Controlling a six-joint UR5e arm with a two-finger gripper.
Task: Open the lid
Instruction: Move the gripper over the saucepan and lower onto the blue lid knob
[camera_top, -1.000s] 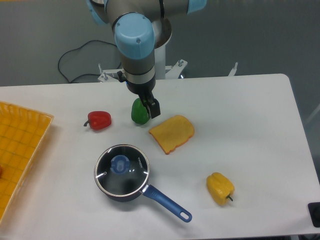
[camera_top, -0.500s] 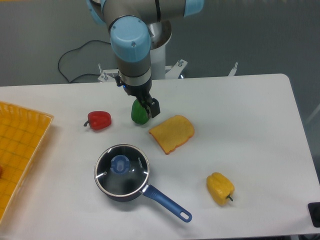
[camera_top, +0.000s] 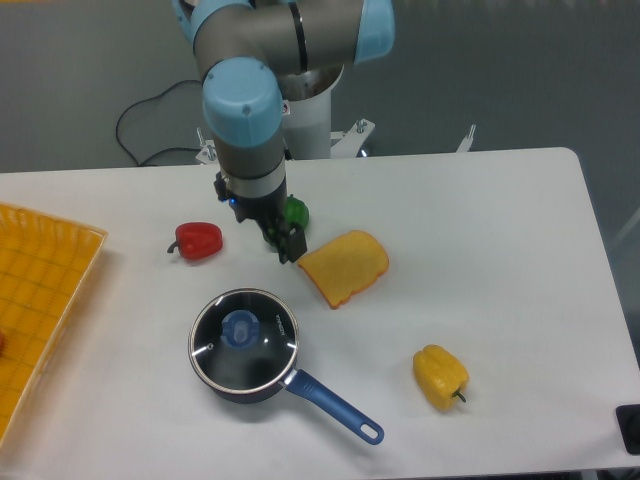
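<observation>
Clear glossy glass lid (camera_top: 243, 341) with metal rim and blue plastic-looking knob (camera_top: 240, 328); matt white table (camera_top: 500, 240).

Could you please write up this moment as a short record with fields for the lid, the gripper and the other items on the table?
lid: round glass lid with blue knob, seated on the dark blue long-handled saucepan
gripper: two-finger gripper above the table, beyond the saucepan, not touching the lid; fingers' state unclear
nearby: green pepper, partly hidden behind the arm
other items: red pepper, yellow pepper, orange sponge-like wedge, yellow basket

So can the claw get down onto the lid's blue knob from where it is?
Probably yes: the claw hangs above and behind the lid, and nothing covers the knob.
</observation>
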